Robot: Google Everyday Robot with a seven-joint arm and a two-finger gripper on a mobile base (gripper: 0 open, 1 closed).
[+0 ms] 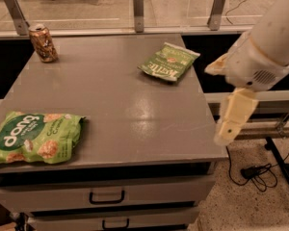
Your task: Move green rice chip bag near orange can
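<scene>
- The end effector hangs off the tabletop's 3 o'clock edge, below the bulky white arm. It holds nothing, and it is spread wide.
- The green rice chip bag lies flat at the tabletop's 8 o'clock corner. It is bright green and puffy, with white "dang" lettering on a dark green oval and pictured tan chips.
- The orange can stands upright at 11 o'clock, well apart from that bag.
- A paler Kettle bag lies at 1 o'clock.
- The chip bag's left edge is cut off by the frame and its small print is unreadable. The arm runs out of view at the upper right.
</scene>
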